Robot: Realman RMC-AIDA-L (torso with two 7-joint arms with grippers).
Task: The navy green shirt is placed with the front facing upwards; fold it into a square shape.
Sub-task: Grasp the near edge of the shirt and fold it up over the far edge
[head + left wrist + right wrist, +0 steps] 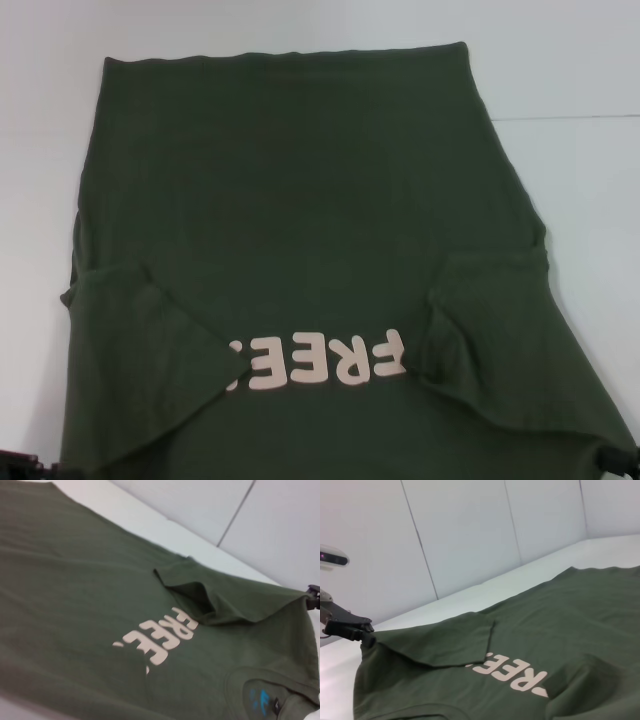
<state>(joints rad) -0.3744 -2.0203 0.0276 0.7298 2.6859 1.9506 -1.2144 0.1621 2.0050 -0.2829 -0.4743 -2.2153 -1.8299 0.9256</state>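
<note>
Pale pink "FREE" on navy green shirt (300, 190), neck label print unreadable

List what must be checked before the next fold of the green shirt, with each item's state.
1. Front up: the navy green shirt shows its lettering: ok.
2. Sleeves in: the left sleeve and right sleeve lie folded over the chest: ok.
3. Placement: the left gripper sits at the near left shoulder corner: ok.
4. Placement: the right gripper sits at the near right shoulder corner: ok.
5. Hold on both corners secure: ok.
6. Far hem flat on the table: ok.
</note>
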